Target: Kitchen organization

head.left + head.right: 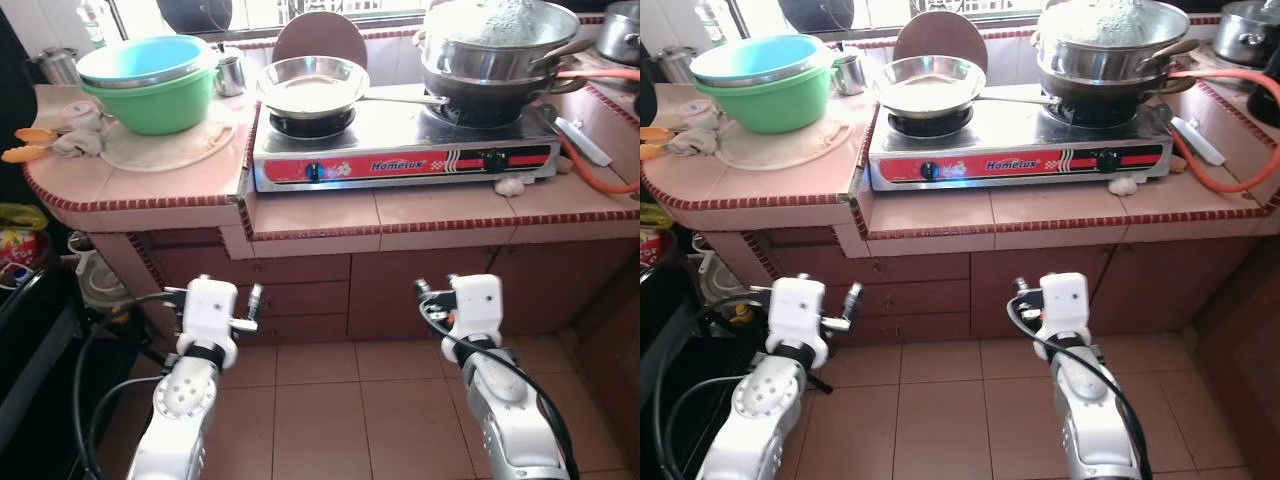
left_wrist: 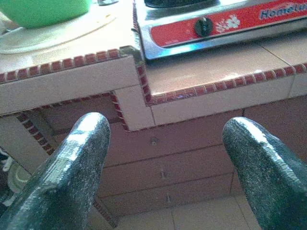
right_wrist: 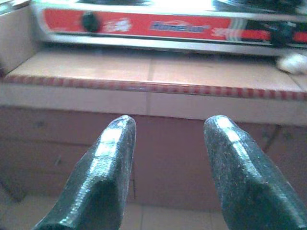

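- Hanging low in front of the cupboard doors, the left tool (image 2: 158,158) and the right tool (image 3: 168,163) both sit below the tabletop (image 1: 180,180) edge, each with its two black fingers spread apart and nothing between them, so both are released.
- Above and ahead of both tools stands the gas stove (image 1: 400,155); its knobs face them, which suits an approach from the front.
- On the burner up and ahead of the left tool rests a steel frying pan (image 1: 312,85), its long handle lying toward the other burner, probably left where it was last used.
- Up and beyond the right tool, a stack of big steel pots (image 1: 495,45) covers the second burner.
- Further out to the left tool's side, a blue bowl (image 1: 140,58) is nested in a green bowl (image 1: 155,100) on a round mat, stacked to save room.
- Near the stove's front corner, past the right tool, lies a small pale lump (image 1: 510,186), perhaps garlic.
- Judging by the low, empty tools, no item is chosen yet; either must rise well above the edge first.
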Available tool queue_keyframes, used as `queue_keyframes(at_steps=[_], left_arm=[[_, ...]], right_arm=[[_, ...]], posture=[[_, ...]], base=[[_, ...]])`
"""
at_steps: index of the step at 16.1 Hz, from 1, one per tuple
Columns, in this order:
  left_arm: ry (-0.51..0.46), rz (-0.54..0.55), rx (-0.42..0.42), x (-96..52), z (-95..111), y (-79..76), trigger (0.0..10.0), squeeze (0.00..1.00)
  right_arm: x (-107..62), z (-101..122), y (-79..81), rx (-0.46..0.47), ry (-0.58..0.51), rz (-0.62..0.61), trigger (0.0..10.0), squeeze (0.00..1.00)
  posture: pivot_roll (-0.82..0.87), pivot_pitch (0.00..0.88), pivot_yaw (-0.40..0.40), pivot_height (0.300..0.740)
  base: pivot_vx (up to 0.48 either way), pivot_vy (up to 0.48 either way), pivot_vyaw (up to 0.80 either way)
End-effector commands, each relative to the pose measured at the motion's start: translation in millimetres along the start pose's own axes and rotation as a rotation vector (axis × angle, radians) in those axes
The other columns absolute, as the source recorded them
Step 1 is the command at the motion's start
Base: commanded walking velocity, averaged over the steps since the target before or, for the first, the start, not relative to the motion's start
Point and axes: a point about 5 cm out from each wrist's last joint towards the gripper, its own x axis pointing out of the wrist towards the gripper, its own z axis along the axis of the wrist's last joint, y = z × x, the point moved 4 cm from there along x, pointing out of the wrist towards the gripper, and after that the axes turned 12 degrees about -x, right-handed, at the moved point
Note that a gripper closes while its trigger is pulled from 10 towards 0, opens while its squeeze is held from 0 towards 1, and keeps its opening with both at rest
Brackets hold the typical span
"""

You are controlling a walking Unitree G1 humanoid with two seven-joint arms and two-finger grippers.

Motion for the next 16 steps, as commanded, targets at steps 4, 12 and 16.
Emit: queue_keyframes(at_steps=[4, 12, 16], left_arm=[[-0.012, 0.008, -0.013, -1.2, -1.0, -2.0, 10.0, 0.00], [-0.040, 0.064, -0.030, -3.1, -2.5, -0.7, 10.0, 0.00], [-0.053, 0.055, -0.020, -1.5, 0.4, -0.1, 10.0, 0.00]], right_arm=[[-0.7, 10.8, 10.3, -0.026, -0.038, 0.031, 10.0, 0.00], [8.1, 26.5, 9.3, -0.085, -0.082, 0.088, 10.0, 0.00], [8.7, 25.8, 6.8, -0.078, -0.079, 0.070, 10.0, 0.00]], posture=[[-0.15, 0.054, 0.076, 0.740], [-0.13, 0.048, 0.005, 0.740], [-0.14, 0.048, 0.024, 0.740]], base=[[0.000, 0.000, 0.00], [0.000, 0.000, 0.00], [0.000, 0.000, 0.00]])
